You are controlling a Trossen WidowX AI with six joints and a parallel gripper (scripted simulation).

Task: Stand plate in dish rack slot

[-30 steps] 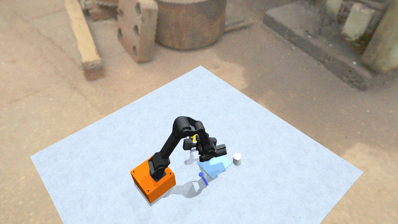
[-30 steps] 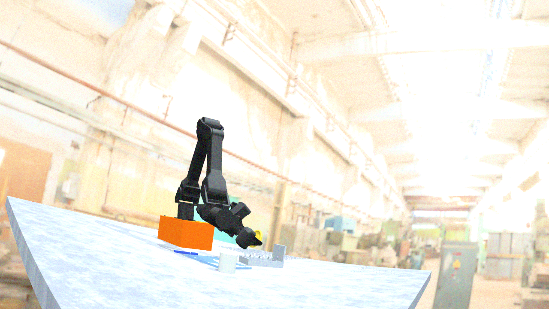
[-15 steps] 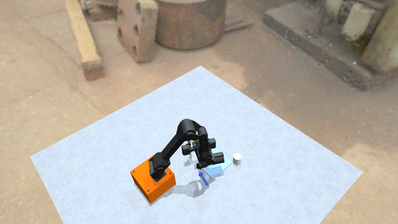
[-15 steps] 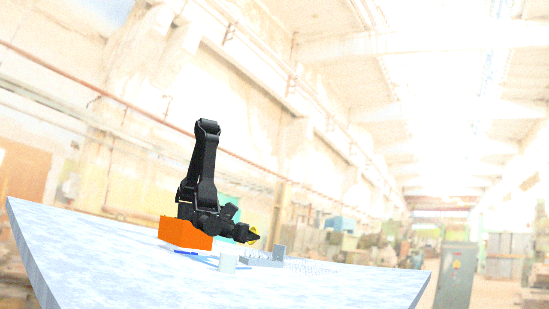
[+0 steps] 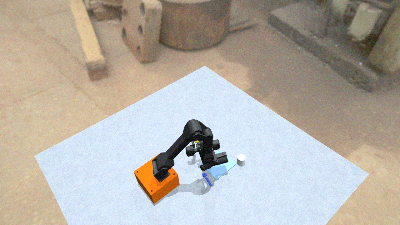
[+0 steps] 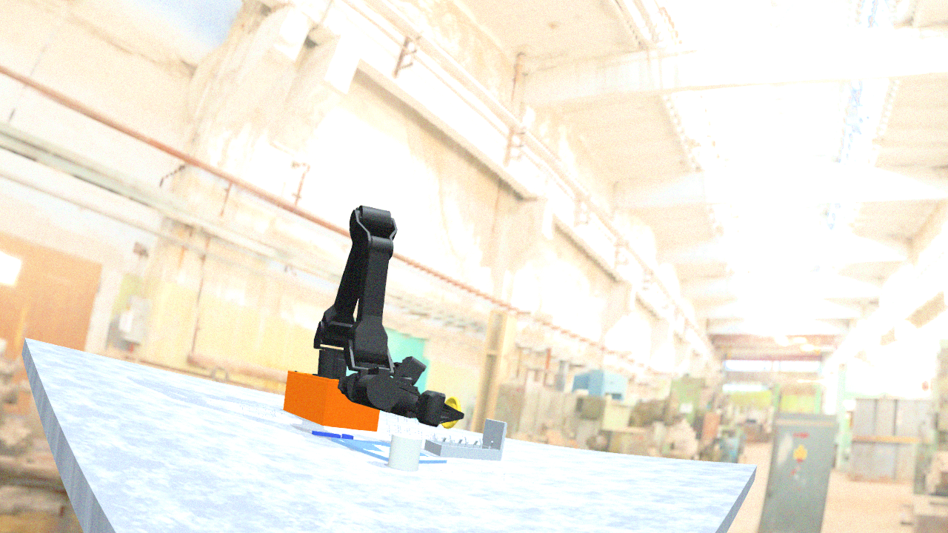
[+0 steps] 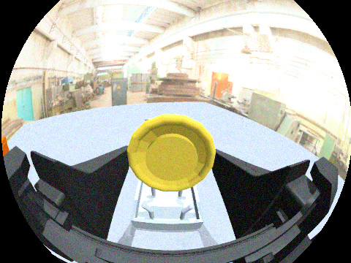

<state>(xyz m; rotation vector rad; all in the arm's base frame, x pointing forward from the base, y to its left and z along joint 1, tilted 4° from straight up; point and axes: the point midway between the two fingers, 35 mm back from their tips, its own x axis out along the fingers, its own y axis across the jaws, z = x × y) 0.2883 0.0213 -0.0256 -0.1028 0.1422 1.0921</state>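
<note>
The yellow plate (image 7: 172,152) is up on its edge now, pinched between the 2 black fingers of the gripper (image 6: 445,411), and its round face looks straight back at the wrist camera. It hangs just above the grey dish rack (image 7: 168,210), whose rails (image 7: 155,193) poke up right under the plate's bottom rim. From the side, the plate peeks out as a small yellow spot at the tip of the gripper, with the rack (image 6: 464,448) low on the table below it and the rack's tall end wall (image 6: 494,435) a bit past it. I cannot tell if the rim already touches the rails or is a tiny bit above them. The arm (image 5: 178,145) folds down low from its orange base (image 5: 145,187). Near the rack are a white cup (image 5: 241,159), a pale blue mat (image 5: 221,169) and a small blue spoon (image 5: 207,179), all lying on the light blue table (image 5: 279,156). So the picking up looks done, and the plate is turned the right way. I think 3 things are left: lower it into a slot between the rails, let go, and pull the arm away.
</note>
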